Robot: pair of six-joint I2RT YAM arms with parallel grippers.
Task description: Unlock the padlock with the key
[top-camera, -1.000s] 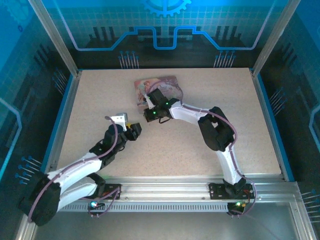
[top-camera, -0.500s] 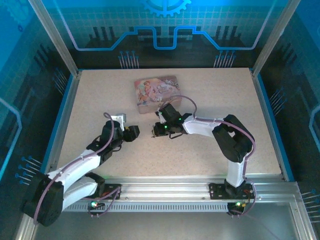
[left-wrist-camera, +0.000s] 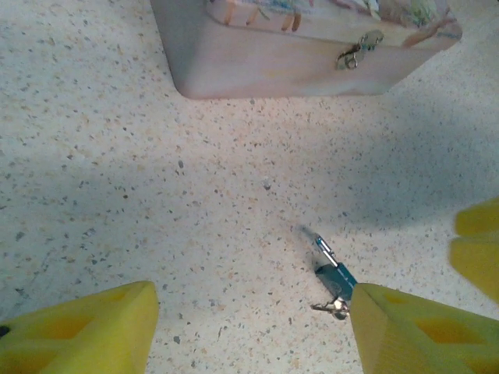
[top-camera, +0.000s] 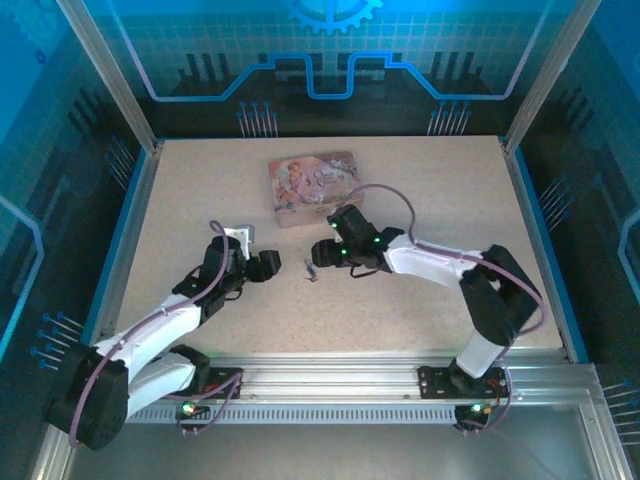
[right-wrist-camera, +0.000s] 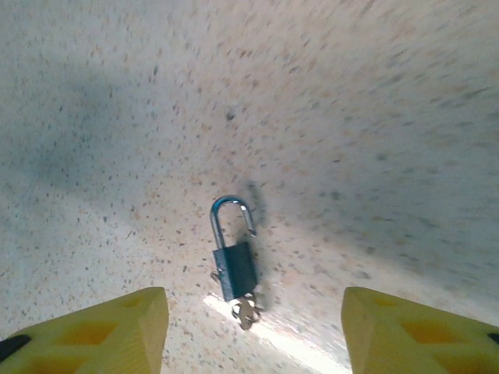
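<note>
Here, the left gripper [left-wrist-camera: 251, 319] hovers low over the speckled table [top-camera: 190, 190], its yellow fingers [left-wrist-camera: 86, 331] spread wide with nothing between them. To its right the small blue padlock [right-wrist-camera: 235, 269] lies flat on the table, the key [right-wrist-camera: 246, 310] in its base and one shackle leg looking free, the pink tin [top-camera: 312, 184] well behind. Right of the padlock, the right gripper [top-camera: 322, 256] hangs empty, fingers likewise parted.
</note>
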